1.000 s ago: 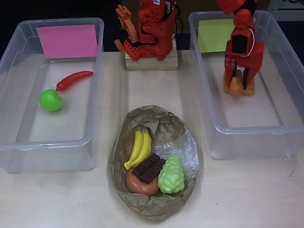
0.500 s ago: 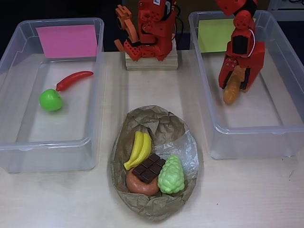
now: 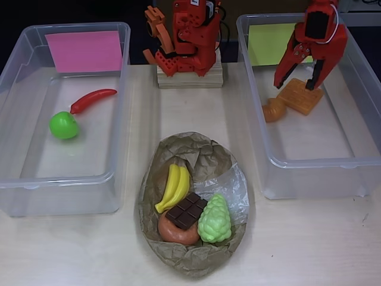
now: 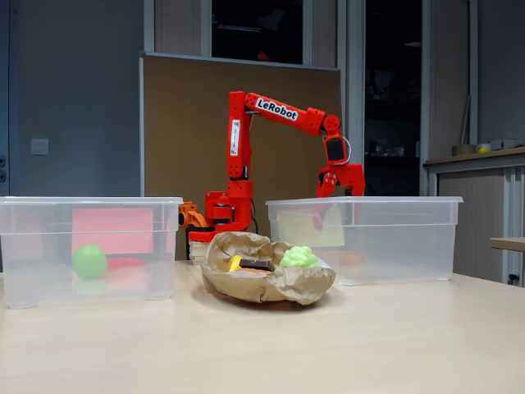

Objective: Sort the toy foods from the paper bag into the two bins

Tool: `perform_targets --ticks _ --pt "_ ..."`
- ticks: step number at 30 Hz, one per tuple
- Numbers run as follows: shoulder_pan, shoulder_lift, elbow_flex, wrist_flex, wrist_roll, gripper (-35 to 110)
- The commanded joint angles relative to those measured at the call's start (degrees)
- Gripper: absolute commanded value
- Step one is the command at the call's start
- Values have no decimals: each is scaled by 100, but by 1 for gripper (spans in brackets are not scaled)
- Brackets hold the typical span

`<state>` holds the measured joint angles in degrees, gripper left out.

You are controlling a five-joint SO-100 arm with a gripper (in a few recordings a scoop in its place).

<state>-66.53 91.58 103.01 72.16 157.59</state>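
Observation:
In the overhead view my gripper (image 3: 296, 82) hangs open over the right bin (image 3: 309, 161), the one with the yellow-green sheet (image 3: 269, 43). Nothing is between its fingers. Below it an orange waffle (image 3: 300, 95) and a croissant (image 3: 274, 110) lie on the bin floor. The left bin (image 3: 59, 179) with the pink sheet holds a red chili (image 3: 92, 100) and a green apple (image 3: 63, 126). The paper bag (image 3: 196, 152) in the middle holds bananas (image 3: 174, 186), a chocolate bar (image 3: 186, 211), a donut (image 3: 172, 232) and pale green grapes (image 3: 215, 219). In the fixed view the gripper's fingers reach below the right bin's rim (image 4: 361, 200).
The arm's base (image 3: 187, 42) stands on a wooden block at the back between the two bins. Bare tabletop (image 3: 309, 244) runs along the front on both sides of the bag. A brown board (image 4: 189, 123) stands behind the arm.
The gripper was low in the right bin, shut on the croissant. It has since opened, let go and risen; the croissant now lies left of the waffle.

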Motion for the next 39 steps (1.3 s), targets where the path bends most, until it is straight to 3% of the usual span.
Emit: perform_targets --ticks 1,8,18,23,29,33,39 --pt "18 290 -1055 1380 -114 29" --pt "1178 -264 -3340 3208 -1802 29" --pt "3841 -439 -3560 3261 -5722 29" --pt "5062 -422 -2452 2725 -6776 29" --pt "5924 -976 -1345 1151 -7488 28" --pt "6064 -1608 -1652 598 -7901 29" --pt "6021 -2232 -2769 352 -9466 31"
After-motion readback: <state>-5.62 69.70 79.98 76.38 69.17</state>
